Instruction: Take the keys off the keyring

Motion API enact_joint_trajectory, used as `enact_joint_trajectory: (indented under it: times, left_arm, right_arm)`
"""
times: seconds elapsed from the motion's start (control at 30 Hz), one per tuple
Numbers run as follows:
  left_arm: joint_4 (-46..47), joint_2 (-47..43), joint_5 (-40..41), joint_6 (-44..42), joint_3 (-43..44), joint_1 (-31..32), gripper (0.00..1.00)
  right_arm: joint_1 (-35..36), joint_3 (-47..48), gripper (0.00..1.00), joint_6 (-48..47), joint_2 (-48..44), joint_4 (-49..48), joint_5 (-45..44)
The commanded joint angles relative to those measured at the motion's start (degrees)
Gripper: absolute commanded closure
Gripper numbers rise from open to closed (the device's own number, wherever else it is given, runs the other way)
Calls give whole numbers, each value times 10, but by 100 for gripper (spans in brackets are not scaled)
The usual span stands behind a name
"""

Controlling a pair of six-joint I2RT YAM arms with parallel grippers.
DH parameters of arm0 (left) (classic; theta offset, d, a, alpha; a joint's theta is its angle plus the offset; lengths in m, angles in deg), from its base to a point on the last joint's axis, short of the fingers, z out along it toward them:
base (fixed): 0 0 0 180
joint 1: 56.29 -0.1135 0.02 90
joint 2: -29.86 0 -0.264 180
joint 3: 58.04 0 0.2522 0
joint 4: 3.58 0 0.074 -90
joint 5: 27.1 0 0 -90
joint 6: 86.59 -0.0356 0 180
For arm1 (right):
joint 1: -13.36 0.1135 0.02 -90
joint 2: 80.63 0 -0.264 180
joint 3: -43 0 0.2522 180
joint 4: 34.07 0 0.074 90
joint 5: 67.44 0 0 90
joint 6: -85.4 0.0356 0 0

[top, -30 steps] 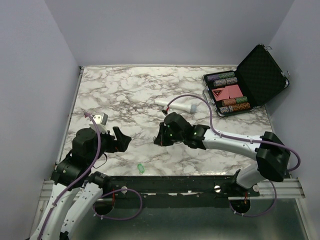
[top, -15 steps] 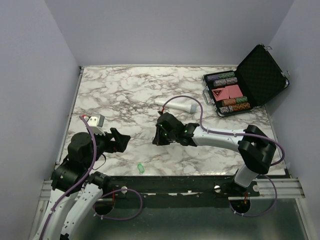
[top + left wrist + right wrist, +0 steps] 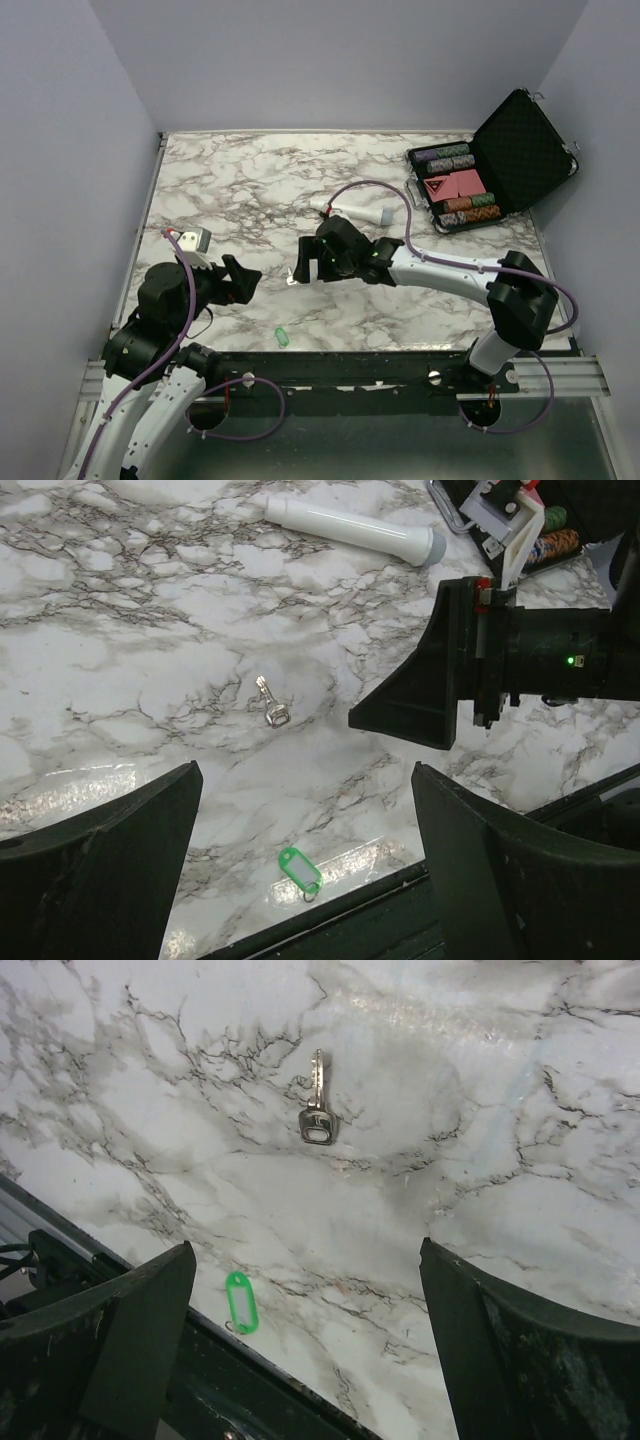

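A small grey metal key (image 3: 318, 1110) lies flat and alone on the marble table (image 3: 230, 185); it also shows as the key (image 3: 270, 702) and the key (image 3: 290, 283). The green keyring (image 3: 300, 870) with its thin metal ring lies apart from it at the table's near edge, also seen as the keyring (image 3: 240, 1302) and the keyring (image 3: 282, 337). My right gripper (image 3: 307, 1245) hangs open just above and right of the key, holding nothing. My left gripper (image 3: 305, 770) stands open and empty to the left, above the keyring area.
A long white cylinder (image 3: 352, 210) lies behind the right gripper. An open black case (image 3: 520, 140) with poker chips and cards stands at the back right. The table's near edge and a black rail (image 3: 420, 910) run close to the keyring.
The right gripper has gone from shut to open and shifted slightly toward the back. The key now lies loose on the table below it. The left arm has hardly moved.
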State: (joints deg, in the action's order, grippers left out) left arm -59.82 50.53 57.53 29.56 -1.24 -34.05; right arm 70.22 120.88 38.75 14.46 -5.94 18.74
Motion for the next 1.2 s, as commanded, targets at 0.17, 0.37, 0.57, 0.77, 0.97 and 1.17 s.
enact_joint_trajectory:
  times: [0.17, 0.37, 0.57, 0.77, 0.97, 1.17]
  left_arm:
    - [13, -1, -9, -8, -6, -3, 6]
    - [15, -11, -7, -8, -8, -3, 6]
    - [16, -8, -14, -9, -8, -3, 6]
    - [17, -13, -12, -9, -8, -4, 6]
    - [19, -18, -18, -11, -9, -3, 6]
    - [20, -14, -25, -14, -9, -3, 6]
  right_arm:
    - [-3, 1, 0, -50, -96, 53, -80]
    - [-3, -40, 0, -102, -166, 58, -220]
    - [-3, -111, 0, -187, -249, 14, -379]
    - [-45, -186, 0, -239, -308, -49, -464]
    - [-123, -304, 3, -375, -394, -224, -452]
    - [-206, -382, 0, -405, -408, -295, -415]
